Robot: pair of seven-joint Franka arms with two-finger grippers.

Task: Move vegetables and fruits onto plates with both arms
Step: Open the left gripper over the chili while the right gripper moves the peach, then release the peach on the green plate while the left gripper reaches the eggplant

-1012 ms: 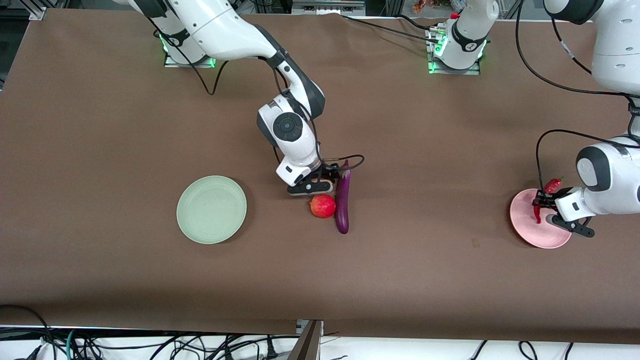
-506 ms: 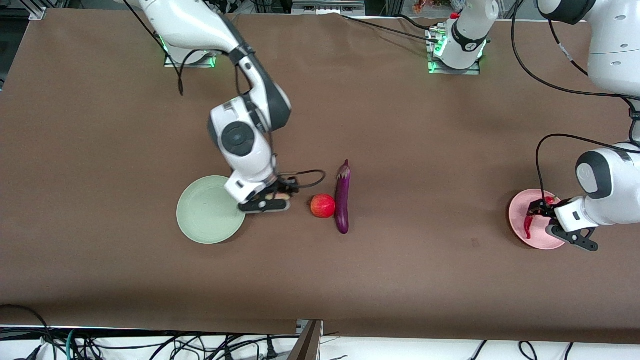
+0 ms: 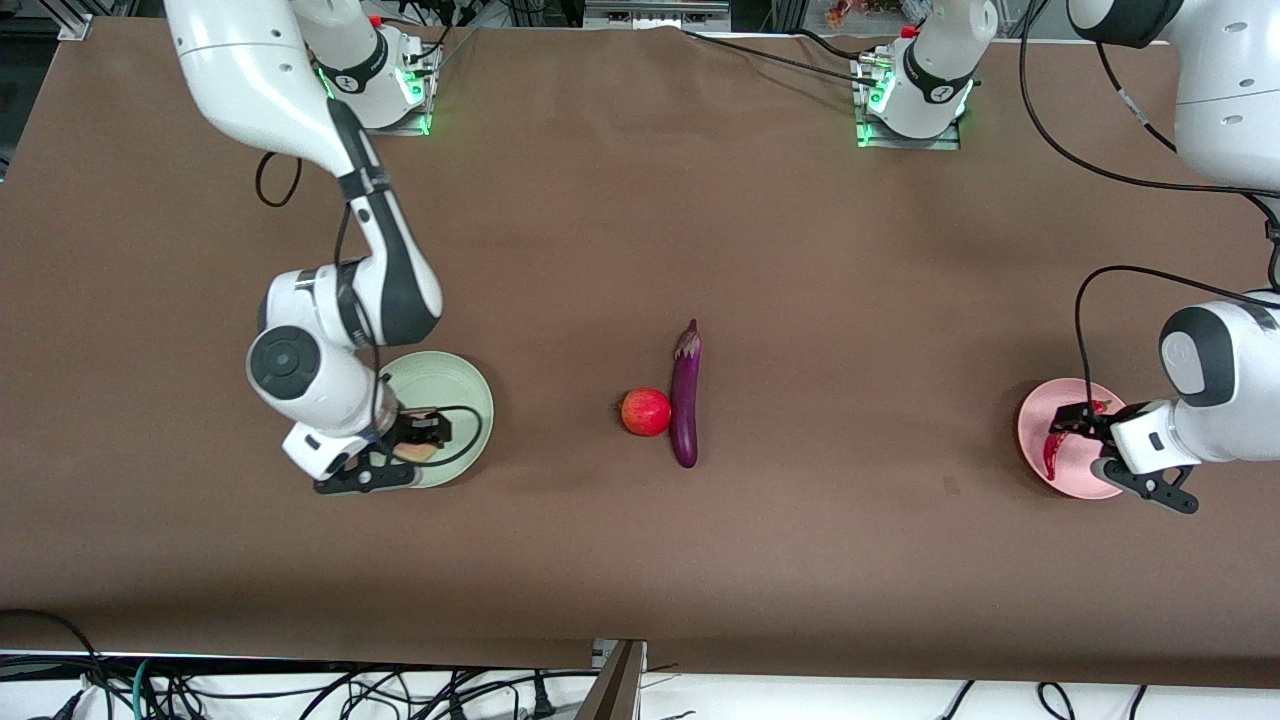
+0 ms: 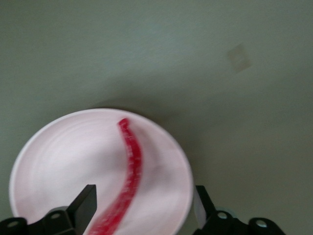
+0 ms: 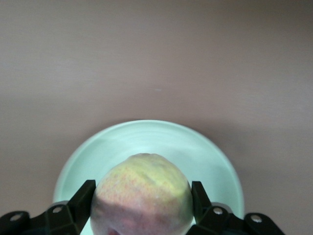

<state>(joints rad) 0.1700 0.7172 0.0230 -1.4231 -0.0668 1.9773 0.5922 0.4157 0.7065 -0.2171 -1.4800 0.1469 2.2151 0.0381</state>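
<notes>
My right gripper (image 3: 405, 455) is shut on the pale yellow-pink peach (image 3: 412, 452) and holds it just over the pale green plate (image 3: 450, 395). In the right wrist view the peach (image 5: 142, 196) fills the gap between both fingers above the plate (image 5: 146, 134). My left gripper (image 3: 1090, 440) is open, low over the pink plate (image 3: 1075, 468). The red chili (image 3: 1050, 452) lies on that plate. In the left wrist view the chili (image 4: 131, 166) lies on the plate (image 4: 58, 156) between the spread fingers, which do not touch it. The purple eggplant (image 3: 685, 400) and the red-orange pomegranate-like ball (image 3: 646, 412) lie side by side mid-table.
The brown table cloth (image 3: 850, 300) spreads between the two plates. The arm bases (image 3: 910, 100) stand along the table edge farthest from the front camera. Cables hang below the table edge nearest that camera.
My right gripper carried the peach from beside the eggplant to over the green plate. My left gripper lowered the chili onto the pink plate and let it go.
</notes>
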